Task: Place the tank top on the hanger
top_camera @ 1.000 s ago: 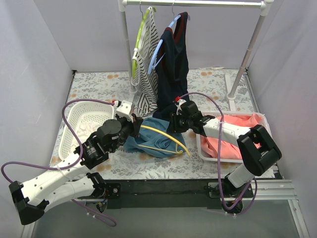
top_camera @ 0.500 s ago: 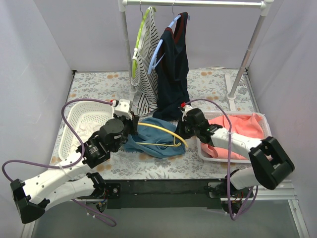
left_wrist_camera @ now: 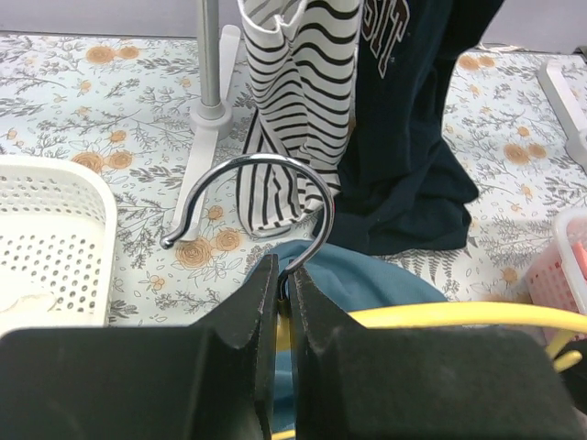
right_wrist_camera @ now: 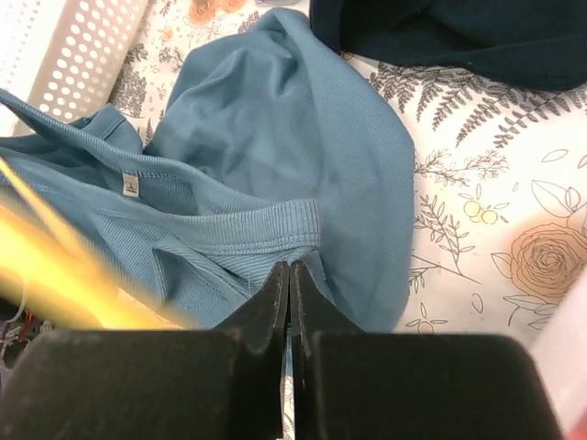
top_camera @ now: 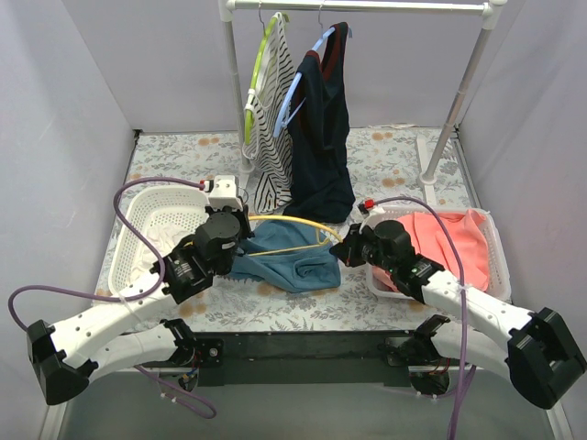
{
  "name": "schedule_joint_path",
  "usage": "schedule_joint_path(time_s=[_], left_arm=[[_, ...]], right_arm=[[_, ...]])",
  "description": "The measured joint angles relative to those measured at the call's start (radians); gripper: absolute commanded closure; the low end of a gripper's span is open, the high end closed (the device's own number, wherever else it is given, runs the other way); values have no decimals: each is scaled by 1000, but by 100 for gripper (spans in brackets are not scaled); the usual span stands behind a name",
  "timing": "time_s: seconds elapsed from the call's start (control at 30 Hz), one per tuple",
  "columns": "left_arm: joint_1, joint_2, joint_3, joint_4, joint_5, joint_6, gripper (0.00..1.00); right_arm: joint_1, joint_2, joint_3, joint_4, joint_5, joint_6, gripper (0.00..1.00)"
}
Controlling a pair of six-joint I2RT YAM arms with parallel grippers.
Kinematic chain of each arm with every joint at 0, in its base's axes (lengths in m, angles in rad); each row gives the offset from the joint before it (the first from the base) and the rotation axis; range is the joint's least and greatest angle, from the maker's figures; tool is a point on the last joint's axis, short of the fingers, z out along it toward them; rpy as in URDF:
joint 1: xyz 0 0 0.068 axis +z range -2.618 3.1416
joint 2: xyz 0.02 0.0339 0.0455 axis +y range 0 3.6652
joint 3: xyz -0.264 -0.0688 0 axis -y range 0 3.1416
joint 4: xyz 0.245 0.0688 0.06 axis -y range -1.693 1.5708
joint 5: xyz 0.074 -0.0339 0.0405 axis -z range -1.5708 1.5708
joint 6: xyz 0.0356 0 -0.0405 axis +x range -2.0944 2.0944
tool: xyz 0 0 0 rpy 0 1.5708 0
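Note:
The teal tank top [top_camera: 292, 264] lies crumpled on the floral table between the arms. The yellow hanger [top_camera: 295, 223] arcs over it, part of it inside the fabric. My left gripper [top_camera: 248, 229] is shut on the hanger's neck just below the metal hook [left_wrist_camera: 266, 179], with the jaws tight [left_wrist_camera: 284, 271]. The yellow arm [left_wrist_camera: 459, 317] runs off to the right over the tank top [left_wrist_camera: 367, 275]. My right gripper [top_camera: 342, 251] is at the top's right edge, shut on its ribbed hem [right_wrist_camera: 290, 268]. The tank top [right_wrist_camera: 275, 137] spreads ahead, and the hanger [right_wrist_camera: 64, 266] is a yellow blur at left.
A white basket [top_camera: 147, 229] stands at left. A white bin [top_camera: 493, 240] with a coral garment stands at right. A rack [top_camera: 234, 82] behind holds a striped top [top_camera: 271, 119] on a lime hanger and a navy garment [top_camera: 321, 128] on a light blue hanger.
My right gripper has moved right and risen a little. The hanger's arm has lifted and flattened. The left gripper shifted slightly back.

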Motion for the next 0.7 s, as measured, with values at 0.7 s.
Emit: schedule_joint_path(time_s=[0.7], left_arm=[[21,18,15,-29,-56,-34,100]], right_arm=[[1,-306,-73,-4,151,-36,99]])
